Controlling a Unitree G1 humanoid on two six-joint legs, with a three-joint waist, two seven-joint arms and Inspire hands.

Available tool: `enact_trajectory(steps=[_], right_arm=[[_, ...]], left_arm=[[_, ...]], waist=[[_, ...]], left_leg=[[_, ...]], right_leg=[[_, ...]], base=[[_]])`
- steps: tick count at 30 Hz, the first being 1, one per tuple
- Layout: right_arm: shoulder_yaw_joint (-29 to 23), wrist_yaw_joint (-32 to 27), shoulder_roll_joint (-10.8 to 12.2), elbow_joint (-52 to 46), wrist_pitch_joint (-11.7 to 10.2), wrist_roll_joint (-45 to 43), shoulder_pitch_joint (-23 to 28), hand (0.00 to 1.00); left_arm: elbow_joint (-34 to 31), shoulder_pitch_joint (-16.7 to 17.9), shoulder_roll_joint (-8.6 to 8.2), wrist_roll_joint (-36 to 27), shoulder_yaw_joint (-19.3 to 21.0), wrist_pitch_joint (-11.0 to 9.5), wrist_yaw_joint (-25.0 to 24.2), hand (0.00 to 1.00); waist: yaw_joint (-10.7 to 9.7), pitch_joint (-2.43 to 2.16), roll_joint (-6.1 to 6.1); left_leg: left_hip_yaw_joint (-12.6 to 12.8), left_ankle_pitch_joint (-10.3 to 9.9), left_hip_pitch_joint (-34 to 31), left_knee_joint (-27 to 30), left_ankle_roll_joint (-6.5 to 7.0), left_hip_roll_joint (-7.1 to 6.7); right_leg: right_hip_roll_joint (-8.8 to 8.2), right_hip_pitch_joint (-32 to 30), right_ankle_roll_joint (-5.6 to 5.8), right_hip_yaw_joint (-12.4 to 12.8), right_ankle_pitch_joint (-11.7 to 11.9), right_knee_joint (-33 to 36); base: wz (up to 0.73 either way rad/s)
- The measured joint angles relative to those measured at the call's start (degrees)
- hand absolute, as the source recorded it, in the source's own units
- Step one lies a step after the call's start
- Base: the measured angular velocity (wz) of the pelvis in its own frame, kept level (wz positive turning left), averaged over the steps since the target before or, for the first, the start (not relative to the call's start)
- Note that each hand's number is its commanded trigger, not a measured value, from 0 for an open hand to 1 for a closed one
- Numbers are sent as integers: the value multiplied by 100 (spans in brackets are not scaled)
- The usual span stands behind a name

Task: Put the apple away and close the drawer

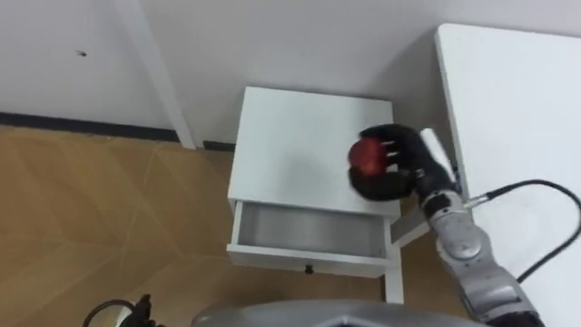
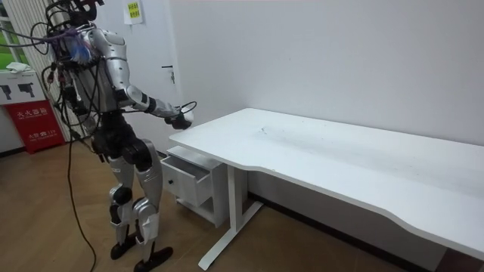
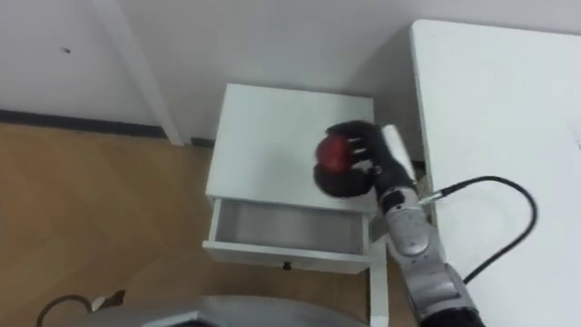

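A red apple (image 1: 367,156) is held in my right hand (image 1: 390,163), whose dark fingers curl round it. The hand hangs above the right part of the white cabinet's top (image 1: 300,136), a little behind the open drawer (image 1: 309,232). That drawer is pulled out toward me and its grey inside looks bare. In the right eye view the apple (image 3: 333,153) and right hand (image 3: 356,163) sit over the same spot. In the room view I stand facing the small cabinet (image 2: 198,174), right hand (image 2: 180,118) stretched out over it.
A large white desk (image 1: 517,118) runs along my right, its edge close to the cabinet. A white door frame (image 1: 163,82) stands to the left by the wall. Wooden floor (image 1: 100,218) spreads to the left of the cabinet.
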Motion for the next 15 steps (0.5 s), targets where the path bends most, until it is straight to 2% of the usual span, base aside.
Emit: enact_trajectory(steps=[5, 9, 15], right_arm=[[95, 319, -22, -33, 5, 4, -146, 100], [98, 630, -1, -125, 5, 2, -145, 100], [103, 891, -18, -144, 22, -1, -124, 100]], left_arm=[[3, 45, 11, -6, -2, 2, -121, 0], [3, 39, 4, -7, -1, 1, -145, 0], [0, -31, 3, -9, -22, 5, -148, 0]], waist=[[9, -1, -3], [5, -40, -68], [-9, -18, -104]], left_leg=[[-79, 5, -100, 30, 6, 1], [-134, 5, -133, 28, 6, -1], [-133, 5, -128, 9, 6, -7]], right_leg=[[-8, -59, 0, -100, 0, -8], [-10, -36, 0, -104, 0, -85], [-14, -27, 0, -111, 0, -98]], base=[[12], [6], [0]])
